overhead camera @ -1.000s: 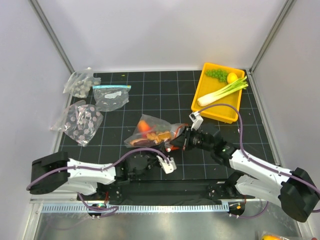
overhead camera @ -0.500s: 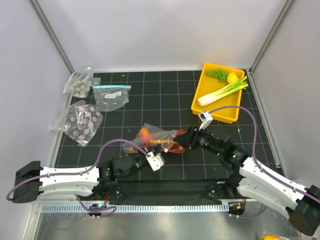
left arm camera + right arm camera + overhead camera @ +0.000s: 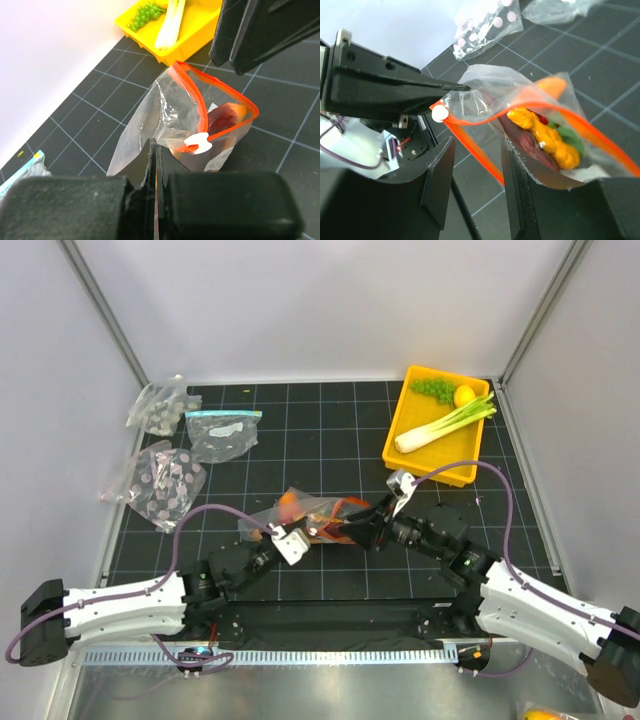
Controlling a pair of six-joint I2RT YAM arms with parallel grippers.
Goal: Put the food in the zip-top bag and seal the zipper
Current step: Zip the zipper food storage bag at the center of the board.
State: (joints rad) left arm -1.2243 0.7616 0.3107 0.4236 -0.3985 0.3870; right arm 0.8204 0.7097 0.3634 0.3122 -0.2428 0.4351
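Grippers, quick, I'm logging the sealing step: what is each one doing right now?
Left gripper: shut on the zip-top bag.
Right gripper: open, jaws astride the zipper.

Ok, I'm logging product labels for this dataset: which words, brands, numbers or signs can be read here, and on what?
Readable text: none in any view.
Faint grey round mark on the crinkly clear zip-top bag with the orange-red zip strip: too blurred to read.
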